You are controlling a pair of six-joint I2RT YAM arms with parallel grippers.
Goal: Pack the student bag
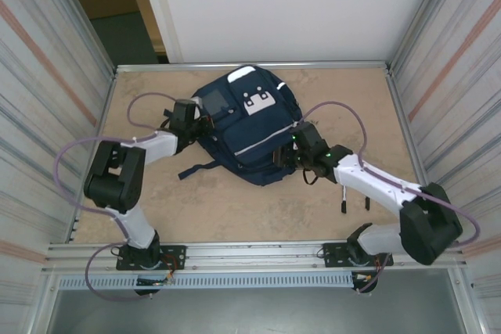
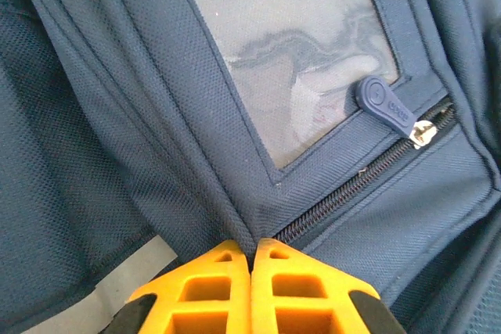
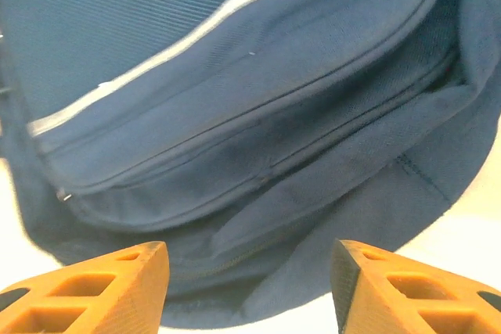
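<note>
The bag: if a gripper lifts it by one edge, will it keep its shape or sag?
Probably it sags: the bag is soft woven fabric, creased in the left wrist view. Lying flat on the table, it likely drags rather than rolls. Its loose strap may trail and snag.

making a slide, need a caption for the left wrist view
Left tool shut against the student bag, beside its zipper and blue pull tab.

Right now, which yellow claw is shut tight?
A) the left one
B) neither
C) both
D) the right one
A: the left gripper is closed, tip to tip, at the bag, while the right gripper stands partly open.
</note>
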